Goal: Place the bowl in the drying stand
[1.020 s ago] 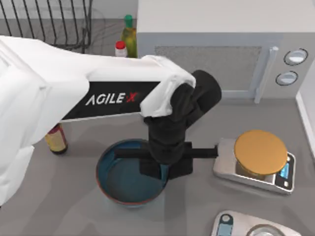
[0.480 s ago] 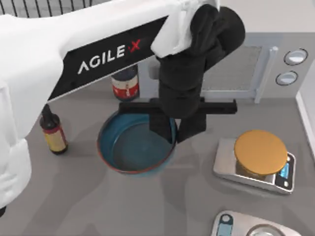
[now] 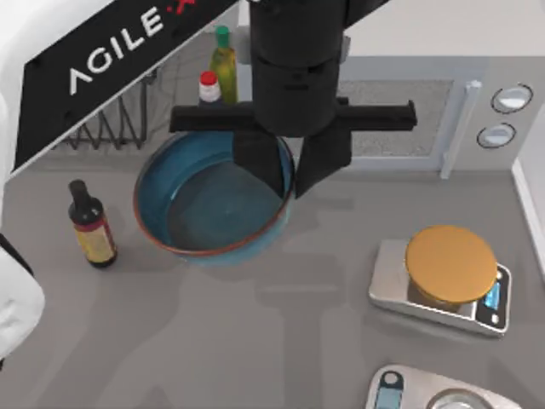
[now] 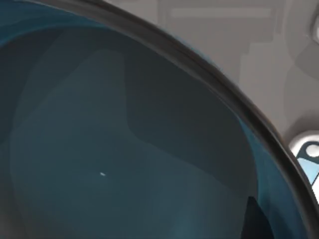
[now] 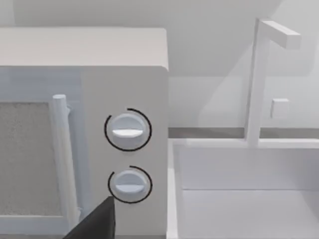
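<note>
The left gripper (image 3: pixel 289 175) hangs over the back middle of the bench, its two dark fingers (image 3: pixel 262 162) closed on the right-hand rim of the bowl (image 3: pixel 200 209), one inside the rim and one outside. The blue bowl is held slightly tilted above the grey bench (image 3: pixel 255 341), its shadow falling on the surface below it. In the left wrist view the bowl's blue inside (image 4: pixel 124 149) and dark rim lie close under the camera.

The left arm reaches in from the top view's left edge, white with a black lettered panel, ending in a black wrist pointing straight down.

Behind the bowl, at the back left, stands the dark wire drying stand (image 3: pixel 119 128), partly hidden by the arm. Just beside it are a green-capped bottle (image 3: pixel 223 64) and a red-capped bottle (image 3: pixel 209 87). A white microwave (image 3: pixel 426 111) fills the back right. A small brown bottle (image 3: pixel 91 228) stands left of the bowl. A silver scale (image 3: pixel 443 277) with an orange disc sits well to the right.

The right wrist view faces the microwave's two dials (image 5: pixel 128 130) and a white sink (image 5: pixel 239 199), with a dark corner of the right gripper (image 5: pixel 97 224); I cannot tell whether it is open or closed.
</note>
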Tool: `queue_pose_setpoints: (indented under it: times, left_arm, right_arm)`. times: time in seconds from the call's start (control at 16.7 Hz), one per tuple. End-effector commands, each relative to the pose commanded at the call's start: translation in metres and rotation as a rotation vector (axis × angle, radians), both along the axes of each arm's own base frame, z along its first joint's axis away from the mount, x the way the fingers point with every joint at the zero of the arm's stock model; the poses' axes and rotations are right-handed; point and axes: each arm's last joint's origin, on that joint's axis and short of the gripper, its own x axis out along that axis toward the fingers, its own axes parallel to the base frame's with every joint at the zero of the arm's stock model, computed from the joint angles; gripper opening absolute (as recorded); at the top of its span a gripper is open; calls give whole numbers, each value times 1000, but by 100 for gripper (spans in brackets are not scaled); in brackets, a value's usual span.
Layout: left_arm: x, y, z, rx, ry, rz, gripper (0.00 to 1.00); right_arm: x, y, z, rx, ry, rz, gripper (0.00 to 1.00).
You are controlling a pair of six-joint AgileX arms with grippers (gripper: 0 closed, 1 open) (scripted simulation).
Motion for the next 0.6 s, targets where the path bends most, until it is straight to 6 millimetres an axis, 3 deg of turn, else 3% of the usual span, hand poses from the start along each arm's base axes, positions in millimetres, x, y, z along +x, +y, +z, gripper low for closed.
queue_pose_setpoints:
  times: [0.36, 0.6]
  left_arm:
    - [2, 3, 0, -5, -3, -2, 0]
    - [19, 43, 11, -101, -81, -12, 0]
  right_arm:
    - [0, 0, 0, 0, 0, 0, 100]
    - [0, 0, 0, 0, 0, 0, 100]
